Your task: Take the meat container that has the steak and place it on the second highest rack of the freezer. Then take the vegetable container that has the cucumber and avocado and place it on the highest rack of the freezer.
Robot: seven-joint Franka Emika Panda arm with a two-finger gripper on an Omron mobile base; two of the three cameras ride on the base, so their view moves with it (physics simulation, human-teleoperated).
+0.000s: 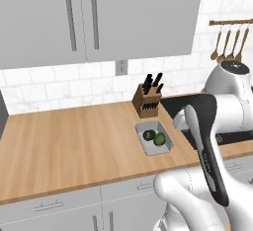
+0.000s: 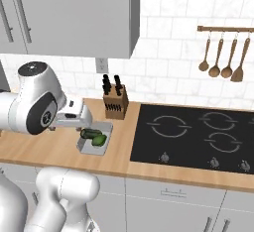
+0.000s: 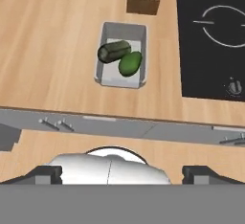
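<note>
The vegetable container point(image 3: 115, 73) is a straight-walled grey tray on the wooden counter, just in front of the knife block. Inside lie the dark green cucumber point(image 3: 113, 51) and the bright green avocado point(image 3: 130, 63), side by side. The left base view shows the vegetable container point(image 1: 148, 147) near the counter's front edge, and it sits beside the cooktop in the right base view point(image 2: 84, 149). My gripper point(image 3: 125, 175) is open and empty, with its fingertips point(image 3: 45, 175) spread wide. It hangs high above the counter's front edge, apart from the tray. The meat container, the steak and the freezer are out of view.
A wooden knife block point(image 1: 147, 102) stands behind the tray. The black cooktop point(image 2: 193, 137) lies to its right. Wooden utensils point(image 2: 223, 52) hang on the wall rail. Pale wall cupboards point(image 1: 99, 18) hang above. A wide stretch of bare counter point(image 1: 64, 141) lies left of the tray.
</note>
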